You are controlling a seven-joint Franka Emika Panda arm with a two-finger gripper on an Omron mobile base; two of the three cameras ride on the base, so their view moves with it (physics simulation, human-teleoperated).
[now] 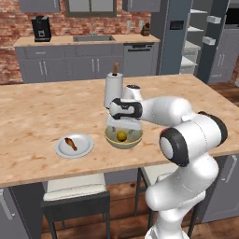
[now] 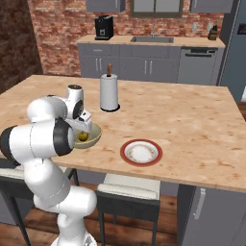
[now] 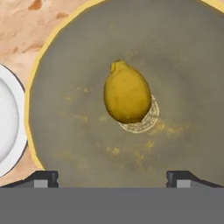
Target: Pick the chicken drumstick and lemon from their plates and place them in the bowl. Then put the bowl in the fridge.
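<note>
A brick-walled kitchen surrounds the wooden table (image 1: pixel 42 116). The lemon (image 3: pixel 127 92) lies free in the middle of the bowl (image 1: pixel 123 138). The tool (image 3: pixel 113 178) hangs directly above it with fingers (image 3: pixel 43 178) spread wide, gripping nothing. The drumstick (image 1: pixel 71 142) lies on the grey plate (image 1: pixel 74 146) at the bowl's 9 o'clock; the red-rimmed plate (image 2: pixel 141 152) sits at its 3 o'clock.
</note>
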